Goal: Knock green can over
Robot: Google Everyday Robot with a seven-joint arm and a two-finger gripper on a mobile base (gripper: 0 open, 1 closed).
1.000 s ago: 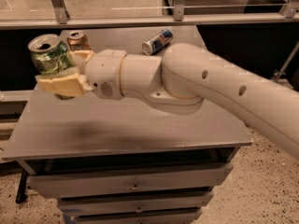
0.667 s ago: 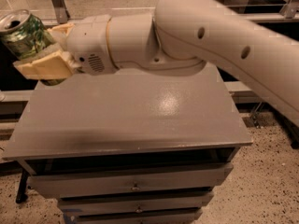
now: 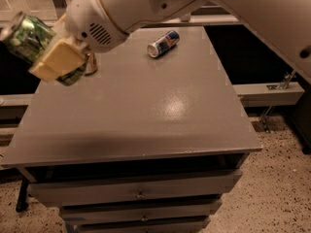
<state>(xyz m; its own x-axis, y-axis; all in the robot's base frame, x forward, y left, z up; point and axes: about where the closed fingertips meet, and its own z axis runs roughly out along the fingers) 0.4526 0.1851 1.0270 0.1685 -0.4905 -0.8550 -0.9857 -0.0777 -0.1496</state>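
The green can (image 3: 26, 35) is held in the air, tilted with its silver top toward the upper left, above the table's left edge. My gripper (image 3: 57, 62) is shut on the green can; one cream-coloured finger (image 3: 58, 59) lies across its side. The white arm reaches in from the upper right. The lower end of the can shows below the finger.
A grey table (image 3: 141, 115) with drawers below. A blue-and-silver can (image 3: 163, 43) lies on its side at the far middle. An orange-gold can (image 3: 91, 64) stands at the far left, mostly hidden behind my gripper. Speckled floor lies to the right.
The arm has lifted and swung up and left with the green can, which is now tilted more. The blue-and-silver can is back in view.
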